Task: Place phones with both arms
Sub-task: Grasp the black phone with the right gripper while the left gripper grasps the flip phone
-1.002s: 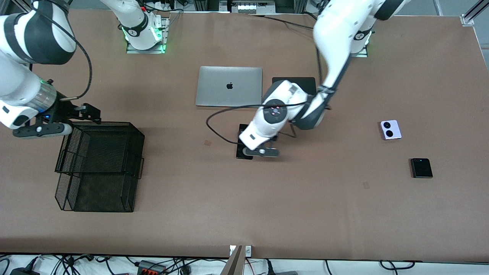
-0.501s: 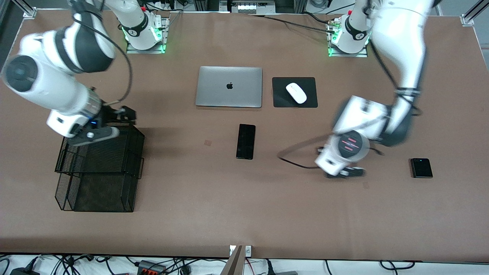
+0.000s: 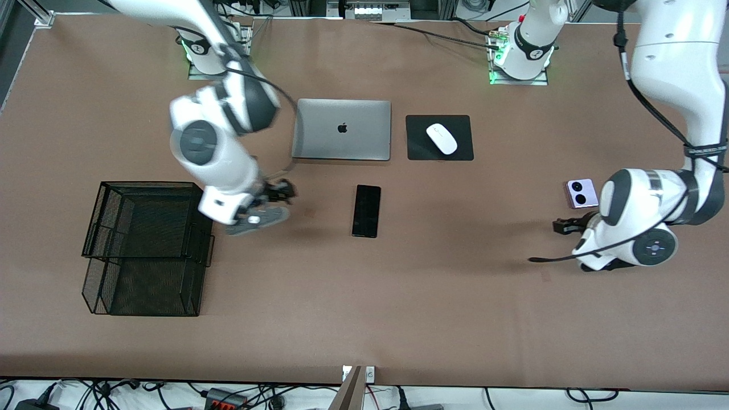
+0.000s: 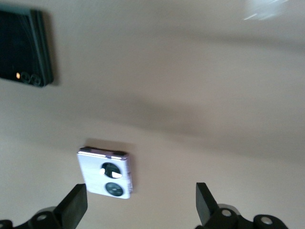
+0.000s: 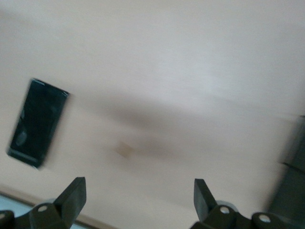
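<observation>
- The left tool [image 4: 138, 207] hangs over bare table at the left arm's end, fingers [image 4: 76, 205] spread wide, holding nothing.
- The lilac flip [image 3: 582, 193] lies flat on the table just beside the left arm's wrist, camera circles up; in the left wrist view it [image 4: 105, 172] sits between the spread fingers' line but well below them.
- The black flip [image 4: 24, 47] shows in the left wrist view, lying flat apart from the lilac one; in the front view the left arm hides it.
- The right tool [image 5: 138, 205] is over bare table between the basket [image 3: 148, 245] and the black slab [image 3: 366, 210], fingers [image 5: 74, 198] spread, empty.
- The black slab lies flat mid-table, nearer the front camera than the laptop [image 3: 342, 129].
- A mouse [image 3: 442, 138] rests on a black pad [image 3: 418, 149] beside the laptop.
- The wire basket stands at the right arm's end of the table.
</observation>
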You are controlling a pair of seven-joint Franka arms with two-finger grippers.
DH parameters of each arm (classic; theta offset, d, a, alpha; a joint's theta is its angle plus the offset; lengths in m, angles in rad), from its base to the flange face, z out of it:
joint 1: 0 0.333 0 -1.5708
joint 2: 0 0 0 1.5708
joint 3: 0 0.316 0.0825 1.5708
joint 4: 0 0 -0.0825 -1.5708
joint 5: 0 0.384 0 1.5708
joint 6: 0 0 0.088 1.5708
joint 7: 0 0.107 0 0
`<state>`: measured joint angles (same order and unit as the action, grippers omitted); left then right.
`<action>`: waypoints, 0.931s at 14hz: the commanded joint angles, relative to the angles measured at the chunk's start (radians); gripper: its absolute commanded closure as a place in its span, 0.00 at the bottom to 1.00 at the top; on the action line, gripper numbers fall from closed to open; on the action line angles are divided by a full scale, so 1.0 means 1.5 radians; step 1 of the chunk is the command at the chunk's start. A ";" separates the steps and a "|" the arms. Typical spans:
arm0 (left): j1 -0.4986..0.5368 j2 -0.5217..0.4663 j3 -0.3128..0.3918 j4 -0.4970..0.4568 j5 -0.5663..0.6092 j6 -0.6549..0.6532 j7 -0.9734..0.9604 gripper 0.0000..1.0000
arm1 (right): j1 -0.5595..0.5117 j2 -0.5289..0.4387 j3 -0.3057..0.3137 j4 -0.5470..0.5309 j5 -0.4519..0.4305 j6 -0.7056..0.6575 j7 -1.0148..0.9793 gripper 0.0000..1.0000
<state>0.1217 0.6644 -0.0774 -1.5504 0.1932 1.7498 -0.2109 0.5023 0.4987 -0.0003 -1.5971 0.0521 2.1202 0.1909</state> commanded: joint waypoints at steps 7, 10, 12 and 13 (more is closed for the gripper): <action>0.185 -0.062 -0.094 -0.178 0.000 0.061 0.068 0.00 | 0.124 0.186 -0.008 0.109 -0.003 0.151 0.326 0.00; 0.201 -0.092 -0.098 -0.263 0.003 0.174 0.065 0.00 | 0.144 0.234 -0.008 0.144 -0.003 0.177 0.444 0.00; 0.206 -0.093 -0.097 -0.267 0.008 0.185 0.065 0.00 | 0.167 0.269 -0.010 0.183 -0.005 0.178 0.483 0.00; 0.208 -0.092 -0.098 -0.269 0.009 0.187 0.065 0.00 | 0.172 0.279 -0.010 0.190 -0.005 0.178 0.493 0.00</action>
<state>0.4149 0.5714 -0.2085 -1.9041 0.1931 2.0072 -0.1240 0.7325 0.8606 -0.0026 -1.3887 0.0503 2.3912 0.8705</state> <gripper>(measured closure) 0.000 0.000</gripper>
